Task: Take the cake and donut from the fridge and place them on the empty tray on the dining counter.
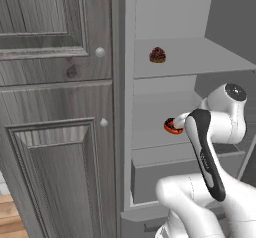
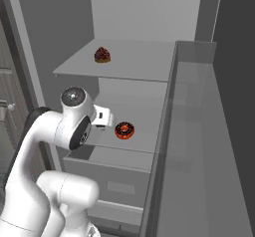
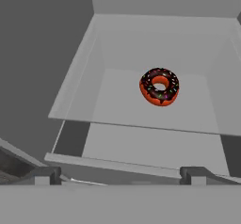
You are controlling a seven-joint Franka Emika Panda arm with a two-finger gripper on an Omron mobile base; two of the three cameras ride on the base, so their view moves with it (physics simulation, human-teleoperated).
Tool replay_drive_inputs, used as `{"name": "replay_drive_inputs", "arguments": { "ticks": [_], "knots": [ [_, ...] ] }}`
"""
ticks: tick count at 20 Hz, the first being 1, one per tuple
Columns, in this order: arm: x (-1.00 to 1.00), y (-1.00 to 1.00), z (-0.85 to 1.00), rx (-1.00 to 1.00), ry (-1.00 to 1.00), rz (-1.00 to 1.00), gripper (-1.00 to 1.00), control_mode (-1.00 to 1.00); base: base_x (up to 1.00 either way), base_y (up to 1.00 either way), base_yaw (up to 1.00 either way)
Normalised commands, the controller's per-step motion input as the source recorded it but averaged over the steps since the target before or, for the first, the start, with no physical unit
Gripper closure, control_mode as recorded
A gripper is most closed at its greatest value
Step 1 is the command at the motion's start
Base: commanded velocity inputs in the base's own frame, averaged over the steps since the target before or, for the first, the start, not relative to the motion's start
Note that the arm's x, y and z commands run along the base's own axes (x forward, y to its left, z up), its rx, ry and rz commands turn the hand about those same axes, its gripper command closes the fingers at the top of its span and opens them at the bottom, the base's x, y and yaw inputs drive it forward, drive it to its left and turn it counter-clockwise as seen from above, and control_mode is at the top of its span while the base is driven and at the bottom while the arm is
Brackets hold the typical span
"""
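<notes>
A: Donut point(image 3: 159, 86) position? The ring with dark chocolate and orange-red glaze.

B: Flat on the tall grey fridge's point(image 2: 199, 131) middle shelf, straight ahead of the gripper point(image 3: 120, 173), slightly right.

A: Jaws?

B: Spread wide, holding nothing. The tiny brown cake point(image 2: 102, 55) sits a shelf higher.

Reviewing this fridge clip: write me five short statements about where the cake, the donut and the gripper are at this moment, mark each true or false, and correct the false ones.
1. The cake sits on the upper shelf of the fridge. True.
2. The donut lies on the same shelf as the cake. False: it lies on the shelf below.
3. The gripper is closed on the donut. False: its jaws are open and the donut lies ahead of them, untouched.
4. The fridge is open. True.
5. The donut is plain white. False: it has dark chocolate and orange-red glaze.
</notes>
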Motion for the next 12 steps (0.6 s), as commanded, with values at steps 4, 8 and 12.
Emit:
{"name": "replay_drive_inputs", "arguments": {
  "ticks": [4, 8, 12],
  "knots": [
    [0.54, 0.00, -0.36, 0.00, 0.06, 0.00, -1.00, -1.00, 0.00, 0.00, 0.00],
    [0.49, 0.00, -0.39, 0.00, 0.01, 0.00, -1.00, -1.00, 0.00, 0.00, 0.00],
    [0.41, 0.00, -0.36, 0.00, 0.00, 0.00, -1.00, -1.00, 0.00, 0.00, 0.00]
  ]
}}
